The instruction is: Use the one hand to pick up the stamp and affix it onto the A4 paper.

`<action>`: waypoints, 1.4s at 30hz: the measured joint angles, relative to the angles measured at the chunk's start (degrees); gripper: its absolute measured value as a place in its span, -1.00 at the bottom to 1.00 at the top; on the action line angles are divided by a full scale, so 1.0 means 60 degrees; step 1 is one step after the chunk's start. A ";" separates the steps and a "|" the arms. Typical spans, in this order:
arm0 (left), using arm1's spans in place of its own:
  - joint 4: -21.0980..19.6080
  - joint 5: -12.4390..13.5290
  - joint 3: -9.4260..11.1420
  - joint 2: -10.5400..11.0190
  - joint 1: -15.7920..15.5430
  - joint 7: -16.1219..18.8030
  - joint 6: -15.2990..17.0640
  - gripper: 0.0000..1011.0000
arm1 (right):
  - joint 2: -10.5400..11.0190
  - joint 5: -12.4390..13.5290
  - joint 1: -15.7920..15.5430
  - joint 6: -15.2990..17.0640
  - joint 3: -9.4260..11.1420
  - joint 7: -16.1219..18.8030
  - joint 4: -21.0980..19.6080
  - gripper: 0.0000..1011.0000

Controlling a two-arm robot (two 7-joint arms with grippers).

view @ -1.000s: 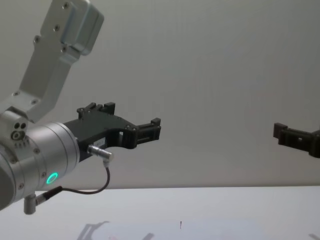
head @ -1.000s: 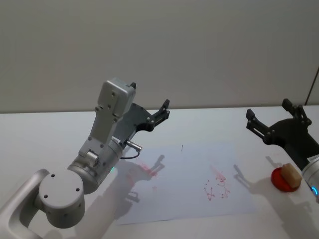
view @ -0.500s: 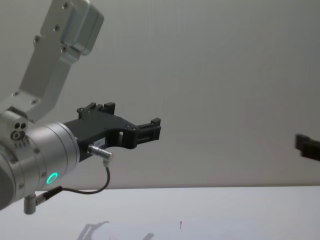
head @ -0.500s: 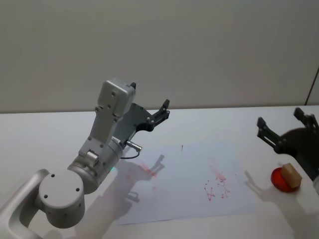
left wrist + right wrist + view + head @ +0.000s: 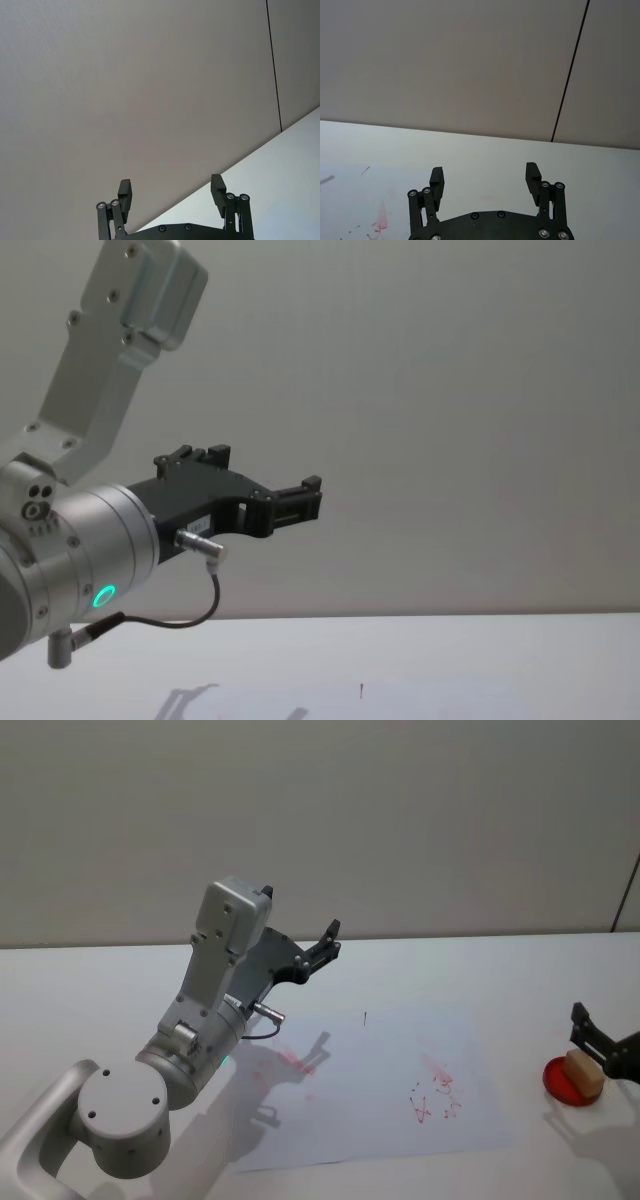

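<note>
The stamp point(image 5: 583, 1071) is a small tan block standing on a red round pad point(image 5: 567, 1086) at the table's right side. The A4 paper point(image 5: 380, 1110) lies flat in the middle of the table and bears red marks point(image 5: 435, 1092). My right gripper point(image 5: 612, 1045) sits at the head view's right edge, just behind and beside the stamp. In the right wrist view the right gripper point(image 5: 485, 177) is open with nothing between its fingers. My left gripper point(image 5: 325, 942) is held up above the paper's far left corner. The left wrist view shows this left gripper point(image 5: 171, 190) open and holding nothing.
The white table point(image 5: 100, 990) runs back to a plain grey wall. The left arm's large grey body point(image 5: 190, 1050) stands over the paper's left part and casts a shadow on it. A dark vertical seam point(image 5: 569, 72) runs down the wall at the right.
My right gripper has drawn back to the right and toward the near edge, dropping out of the chest view and ending beside the stamp. The left arm has not moved.
</note>
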 joint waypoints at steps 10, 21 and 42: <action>0.0001 0.0000 0.0000 -0.0001 0.0000 0.0001 0.0000 0.98 | 0.0023 0.0025 -0.0208 0.0479 0.0111 -0.0190 -0.0131 0.98; 0.0000 0.0000 0.0000 -0.0001 0.0000 0.0000 0.0000 0.98 | -0.0091 0.0145 -0.0045 0.1104 0.0187 -0.0141 0.0137 0.98; 0.0000 0.0000 0.0000 -0.0001 0.0000 0.0001 0.0000 0.98 | -0.0479 0.0080 0.0907 0.2302 0.0133 0.0849 0.1340 0.98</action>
